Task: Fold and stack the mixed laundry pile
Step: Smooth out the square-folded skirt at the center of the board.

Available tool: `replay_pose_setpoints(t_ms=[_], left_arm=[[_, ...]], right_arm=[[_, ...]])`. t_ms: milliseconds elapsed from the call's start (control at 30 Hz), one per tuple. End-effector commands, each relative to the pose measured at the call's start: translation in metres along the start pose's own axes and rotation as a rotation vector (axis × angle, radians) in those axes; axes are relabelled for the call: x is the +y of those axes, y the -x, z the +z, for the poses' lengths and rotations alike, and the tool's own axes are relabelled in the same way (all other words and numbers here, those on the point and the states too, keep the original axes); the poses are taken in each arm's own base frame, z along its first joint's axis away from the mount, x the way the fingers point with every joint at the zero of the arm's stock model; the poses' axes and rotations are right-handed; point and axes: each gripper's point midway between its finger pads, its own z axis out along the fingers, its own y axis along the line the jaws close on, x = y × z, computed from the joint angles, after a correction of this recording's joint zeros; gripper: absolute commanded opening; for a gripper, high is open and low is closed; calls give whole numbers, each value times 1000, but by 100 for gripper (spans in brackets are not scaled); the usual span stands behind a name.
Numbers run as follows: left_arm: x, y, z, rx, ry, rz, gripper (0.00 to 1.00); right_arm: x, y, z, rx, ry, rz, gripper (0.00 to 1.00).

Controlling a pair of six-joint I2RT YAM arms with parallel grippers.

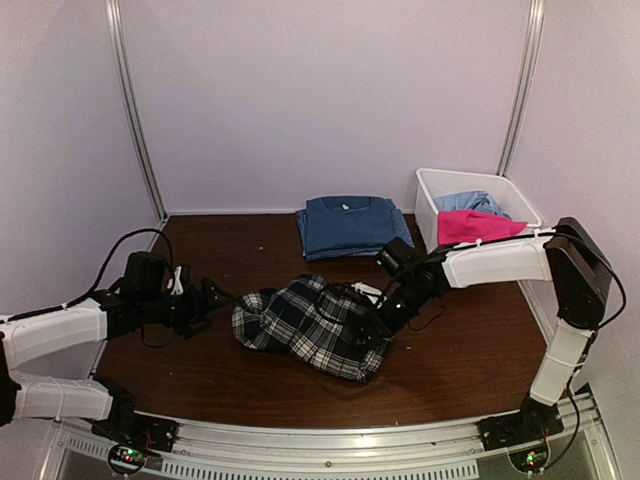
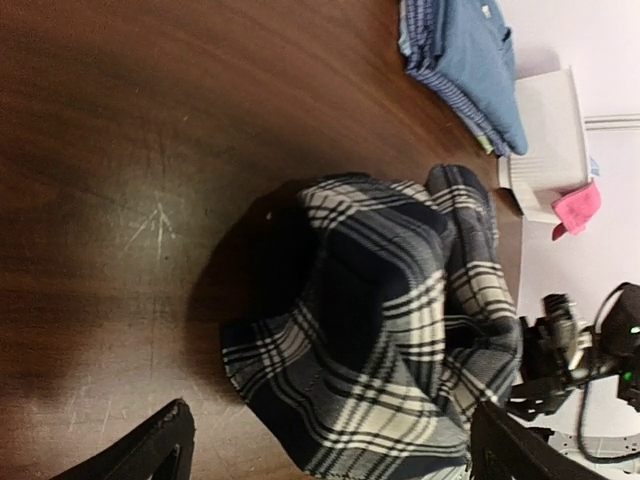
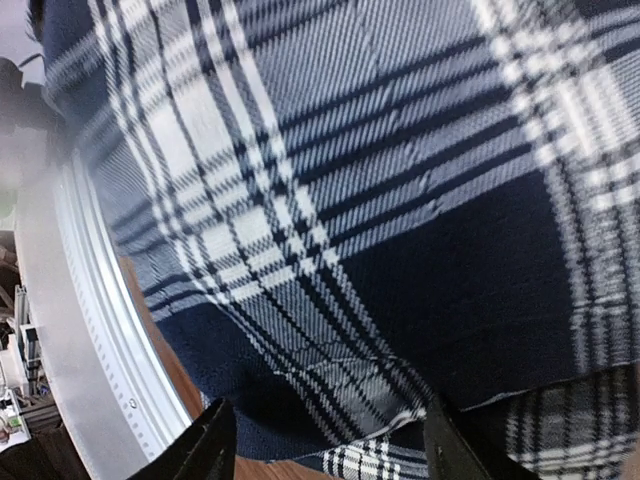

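Plaid shirt (image 1: pixel 305 325) lies crumpled mid-bench (image 1: pixel 200 375), unfolded, a lumpy heap w/ its long axis approx L-to-R across the bench, tilted a bit so the R end sits nearer the arm bases. R claw (image 1: pixel 385 312) is right at the shirt's R end. In its wrist view plaid fills nearly the whole frame, fingers (image 3: pixel 205 450) spread apart w/ the cloth edge just ahead and mostly plaid showing btwn them, so released, gripping nothing. L claw (image 1: pixel 218 295) points at the shirt's L end from just beside it, a sliver of bench btwn. Its wrist view shows both fingers wide apart w/ the heap dead ahead, so also released, empty. R is the nearer arm, but both face inward along the same axis, one per end. Judgement: next move prob needs each claw to pinch its own end and draw outward along that axis to spread the shirt flat before any fold. Behind the shirt, well apart, T-shirt (image 1: pixel 350 225) lies folded; to its R the bin (image 1: pixel 428 200) holds pink piece (image 1: pixel 470 226) and pale blue piece (image 1: pixel 470 203), not yet folded
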Motion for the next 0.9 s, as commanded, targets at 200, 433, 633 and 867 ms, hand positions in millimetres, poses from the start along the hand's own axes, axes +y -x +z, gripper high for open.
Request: replay_pose_setpoints(t_ms=[200,433,633,867], left_arm=[[-12,-8,50,162,-146,-85,98],[-32,-14,96,236,-258,-118,98],[-50,-15,114,241,-407,-205,98],[-62,-16,96,183,-470,-202,98]], right_arm=[[-9,94,-68,-258,0,194,68],[-42,76,2,-103,30,287,61],[-42,43,48,24,45,171,58],[-54,39,66,106,-73,-26,57]])
